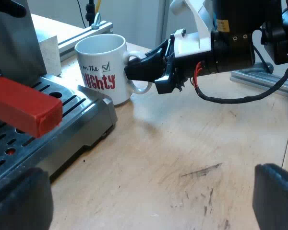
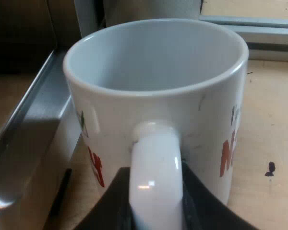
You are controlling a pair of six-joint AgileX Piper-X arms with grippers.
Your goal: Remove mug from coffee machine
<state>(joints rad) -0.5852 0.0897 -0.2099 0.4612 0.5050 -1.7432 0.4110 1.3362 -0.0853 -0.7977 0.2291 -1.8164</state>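
Mug (image 1: 103,67) (image 2: 158,67): white inside, nothing in it as far as you can see; the near wall hides its floor. It stands upright on the counter (image 1: 182,143), just beside the corner of the machine (image 1: 14,38) tray (image 1: 81,108). Can't tell whether it touches the tray.

Your right gripper (image 1: 134,69) (image 2: 156,191) is clamped on the mug's handle (image 2: 156,163), one black finger (image 2: 110,201) on each side of the loop. The tips are hidden behind the handle.

Your left gripper (image 1: 149,201) is spread wide and holds nothing, over the counter near the tray.

The holder's red end (image 1: 24,105) sits over the tray; its metal part is cut off.

The mug's red lettering (image 1: 98,79) is partly hidden by the curve; only "ighty" reads clearly.
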